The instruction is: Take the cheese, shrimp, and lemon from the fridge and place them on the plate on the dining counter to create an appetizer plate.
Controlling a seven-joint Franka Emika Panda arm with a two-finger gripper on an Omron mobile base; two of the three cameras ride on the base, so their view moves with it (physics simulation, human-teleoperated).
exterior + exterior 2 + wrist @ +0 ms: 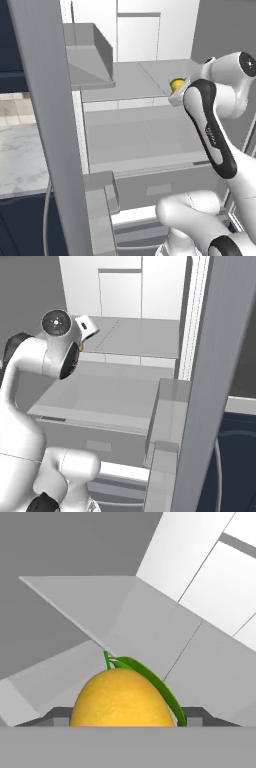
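Inside the open fridge [135, 135], the lemon [176, 84], a rounded yellow fruit with a green leaf, lies at the right end of a grey shelf [130, 80]. My gripper [122, 714] reaches in over that shelf, and its two dark fingertips [56, 714] press against the lemon [120, 699] on either side. In the right base view a sliver of the lemon [80, 347] peeks out behind the wrist. Whether it is lifted off the shelf I cannot tell. The cheese, the shrimp, the plate and the dining counter are out of view.
The fridge door [45, 125] stands open on the left with its grey bins [100, 200]. A lower shelf [140, 140] and a drawer [160, 190] lie under the arm. A marble worktop [20, 165] with a tiled wall lies beyond the door.
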